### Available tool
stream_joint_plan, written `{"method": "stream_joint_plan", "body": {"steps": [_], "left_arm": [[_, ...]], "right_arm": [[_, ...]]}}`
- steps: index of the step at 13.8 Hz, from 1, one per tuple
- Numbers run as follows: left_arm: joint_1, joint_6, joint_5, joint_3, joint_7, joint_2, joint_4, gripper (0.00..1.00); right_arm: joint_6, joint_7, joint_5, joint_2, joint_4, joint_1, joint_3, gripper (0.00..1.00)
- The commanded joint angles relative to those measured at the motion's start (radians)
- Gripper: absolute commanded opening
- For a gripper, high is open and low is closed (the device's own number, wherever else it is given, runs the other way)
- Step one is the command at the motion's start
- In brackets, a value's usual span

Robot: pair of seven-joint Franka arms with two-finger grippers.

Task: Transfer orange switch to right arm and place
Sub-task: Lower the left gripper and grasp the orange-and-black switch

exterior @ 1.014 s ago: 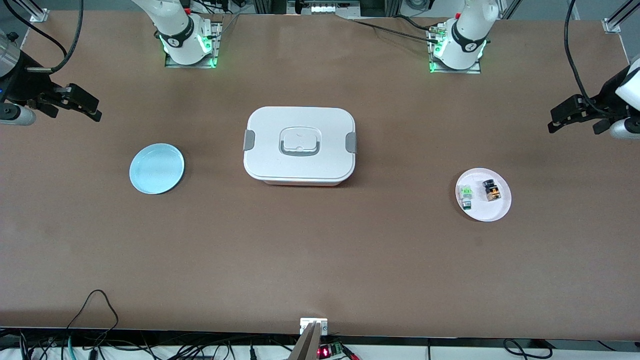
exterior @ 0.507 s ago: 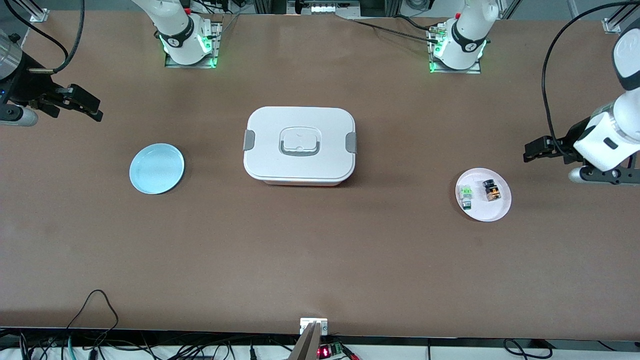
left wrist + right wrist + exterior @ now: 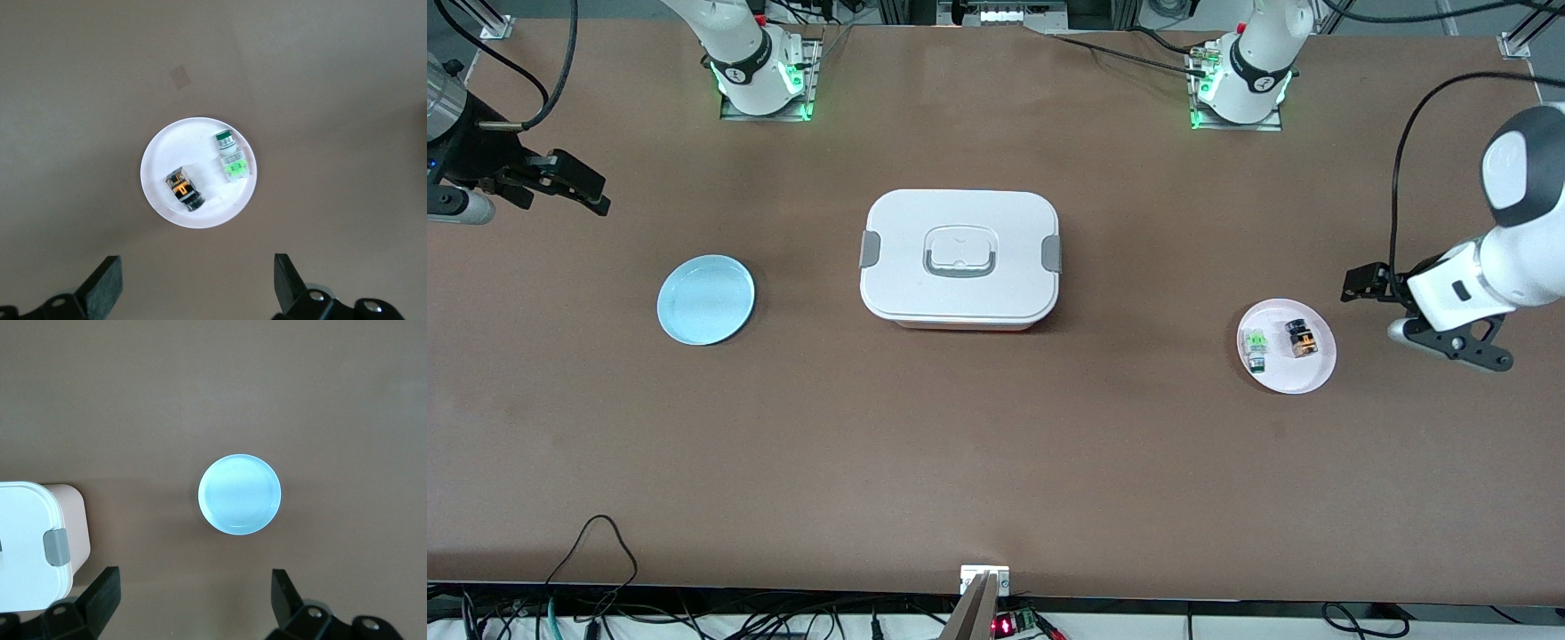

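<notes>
Swinging in from the worktop's edge at its own end, the left pincer [image 3: 1358,283] has dropped toward the white plate [image 3: 1316,374] over the last second and now hangs just beside it, fingers spread wide and empty. The orange switch [image 3: 1301,339] lies on that plate next to a green-topped switch [image 3: 1256,348] (untouched). So the pickup is only beginning. Over at the opposite end edge, the right pincer [image 3: 569,185] waits, open too, near the blue dish [image 3: 705,300].
</notes>
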Motion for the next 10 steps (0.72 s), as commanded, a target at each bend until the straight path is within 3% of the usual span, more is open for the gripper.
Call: {"method": "stream_joint_plan", "body": {"steps": [1,6,10], "left_arm": [[0.033,0.084,0.01,-0.005,0.14,0.039,-0.082,1.0],[0.095,0.4,0.01,-0.02,0.508,0.182,-0.187,1.0],[0.191,0.491,0.01,-0.1,0.673,0.252,-0.222,1.0]], "right_arm": [[-0.002,-0.007,0.004,-0.01,-0.007,-0.01,0.008,1.0],[0.002,-0.007,0.005,-0.015,-0.007,-0.01,0.009,1.0],[0.01,-0.007,0.005,-0.01,-0.007,-0.01,0.011,1.0]]}}
